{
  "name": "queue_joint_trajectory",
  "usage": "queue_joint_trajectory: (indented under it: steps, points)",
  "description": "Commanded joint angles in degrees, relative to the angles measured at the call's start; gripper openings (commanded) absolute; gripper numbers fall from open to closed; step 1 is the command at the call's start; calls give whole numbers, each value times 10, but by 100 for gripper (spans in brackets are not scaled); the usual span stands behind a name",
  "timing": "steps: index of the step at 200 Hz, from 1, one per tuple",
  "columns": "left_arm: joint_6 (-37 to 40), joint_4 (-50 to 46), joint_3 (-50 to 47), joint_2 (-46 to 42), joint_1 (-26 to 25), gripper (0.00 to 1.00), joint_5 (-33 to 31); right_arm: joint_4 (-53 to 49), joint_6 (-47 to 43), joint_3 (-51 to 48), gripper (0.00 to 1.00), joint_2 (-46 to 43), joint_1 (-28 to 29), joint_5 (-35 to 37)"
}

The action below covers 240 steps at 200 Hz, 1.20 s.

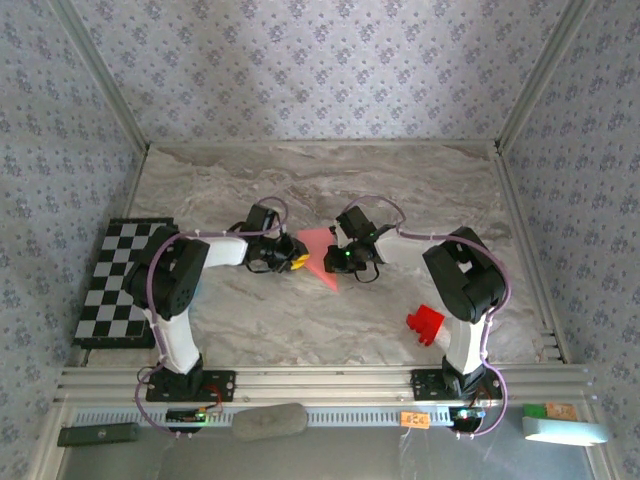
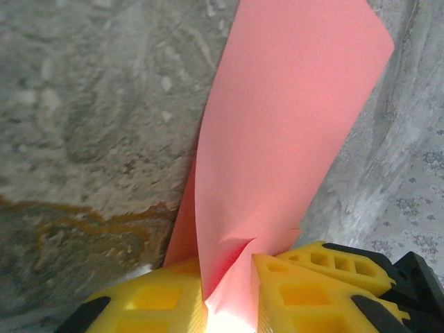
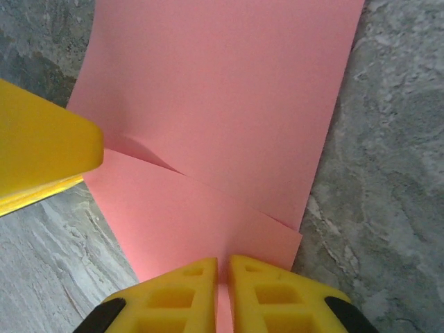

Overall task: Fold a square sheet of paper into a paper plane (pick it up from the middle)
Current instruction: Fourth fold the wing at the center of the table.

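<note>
Left claw (image 2: pixel 230 284) closing and right claw (image 3: pixel 223 277) clamped on the pink sheet (image 3: pixel 222 104), opposite sides; I reckon that lets me bend its middle.

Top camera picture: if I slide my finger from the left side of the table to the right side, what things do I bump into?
chequered board → left gripper → pink paper sheet → right gripper → red block
</note>
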Motion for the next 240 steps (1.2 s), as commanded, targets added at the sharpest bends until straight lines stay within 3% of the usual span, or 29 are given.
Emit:
queue_joint_trajectory:
  steps: [1,56,87,121,163,205,240]
  points:
    - [33,9,19,12,-4,21,17,-14,-7,-12,15,11,-4,0]
    - [54,42,13,22,-4,19,27,-15,-27,-7,15,6,-7,-15]
    - [49,59,7,21,-3,11,31,-13,-45,-6,16,-6,-9,-18]
    - [37,58,1,0,-4,7,13,2,-68,-22,28,-65,-7,-8]
    - [9,35,-3,-49,-19,6,-48,15,-100,-58,36,-131,6,68]
    - [-12,-51,32,-79,-52,6,-134,60,-150,-112,45,-182,71,228]
    - [-54,-79,42,-87,-62,6,-169,107,-160,-136,47,-179,112,289]
